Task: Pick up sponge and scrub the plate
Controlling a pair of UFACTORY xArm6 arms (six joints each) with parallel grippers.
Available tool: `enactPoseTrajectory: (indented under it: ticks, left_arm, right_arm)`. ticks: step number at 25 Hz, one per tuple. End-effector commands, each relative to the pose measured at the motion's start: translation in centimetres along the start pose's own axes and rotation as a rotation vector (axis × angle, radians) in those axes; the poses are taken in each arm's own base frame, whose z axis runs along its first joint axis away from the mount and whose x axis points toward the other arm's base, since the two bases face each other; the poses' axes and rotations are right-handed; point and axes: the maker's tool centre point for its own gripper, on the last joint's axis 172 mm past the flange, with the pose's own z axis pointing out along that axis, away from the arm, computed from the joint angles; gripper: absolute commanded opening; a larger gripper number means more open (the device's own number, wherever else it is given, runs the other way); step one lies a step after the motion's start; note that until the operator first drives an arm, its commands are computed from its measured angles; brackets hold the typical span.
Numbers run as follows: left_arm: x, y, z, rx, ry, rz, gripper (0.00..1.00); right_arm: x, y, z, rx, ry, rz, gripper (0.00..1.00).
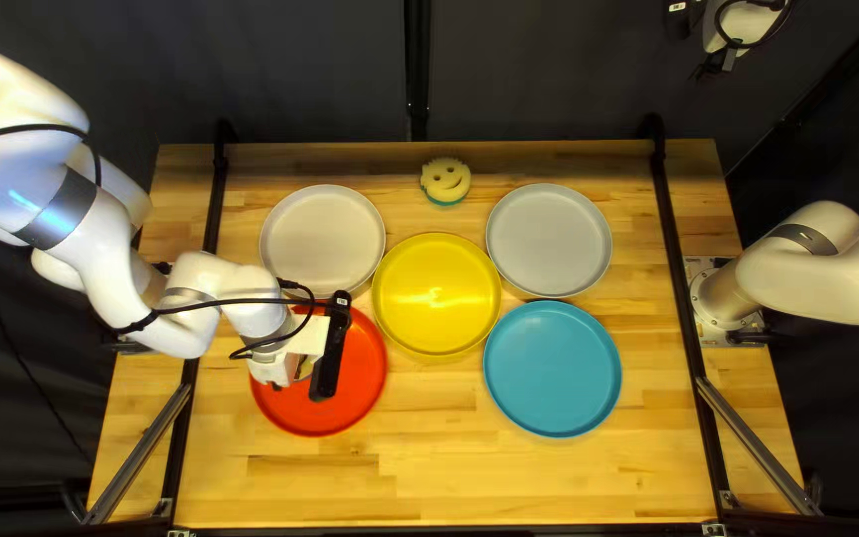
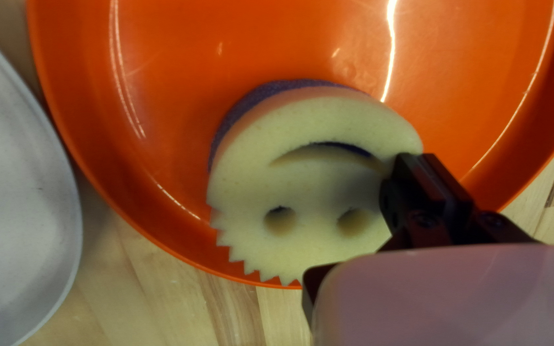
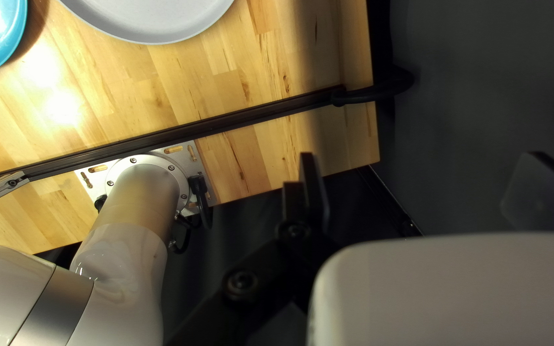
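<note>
Over the red plate in the top left view is my left gripper, its fingertips hidden. In the left wrist view that gripper is shut on the edge of a round pale yellow smiley sponge with a purple underside. The sponge is over the plate, near its rim; whether it touches is unclear. Part of my right gripper shows at the top right of the top left view, beyond the table. The right wrist view has this gripper open, nothing between its fingers.
A yellow plate lies beside the red one. White, grey and blue plates lie around it. Another smiley sponge sits near the table's far edge. Dark rails run along both table sides.
</note>
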Motion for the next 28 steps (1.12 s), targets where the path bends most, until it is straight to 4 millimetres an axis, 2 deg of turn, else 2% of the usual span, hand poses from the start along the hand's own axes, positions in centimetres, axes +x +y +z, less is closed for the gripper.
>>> enactPoseTrajectory:
  ticks: [1,8,14,19,28]
  left_arm:
    - [1.3,2.2,0.1,0.000,0.006,0.011,0.00]
    - [3.9,6.7,-1.8,0.030,0.011,0.027,0.00]
    - [5.0,7.3,-2.6,0.048,0.010,0.033,0.00]
    - [4.7,6.0,-2.0,0.050,0.008,0.030,0.00]
    - [4.6,1.6,-2.1,0.068,0.001,0.014,0.00]
  right_arm:
    - [0.0,0.0,0.0,0.000,0.000,0.000,1.00]
    - [0.0,0.0,0.0,0.000,0.000,0.000,1.00]
    - [0.0,0.0,0.0,0.000,0.000,0.000,1.00]
    - [0.0,0.0,0.0,0.000,0.000,0.000,1.00]
    - [0.0,0.0,0.0,0.000,0.000,0.000,1.00]
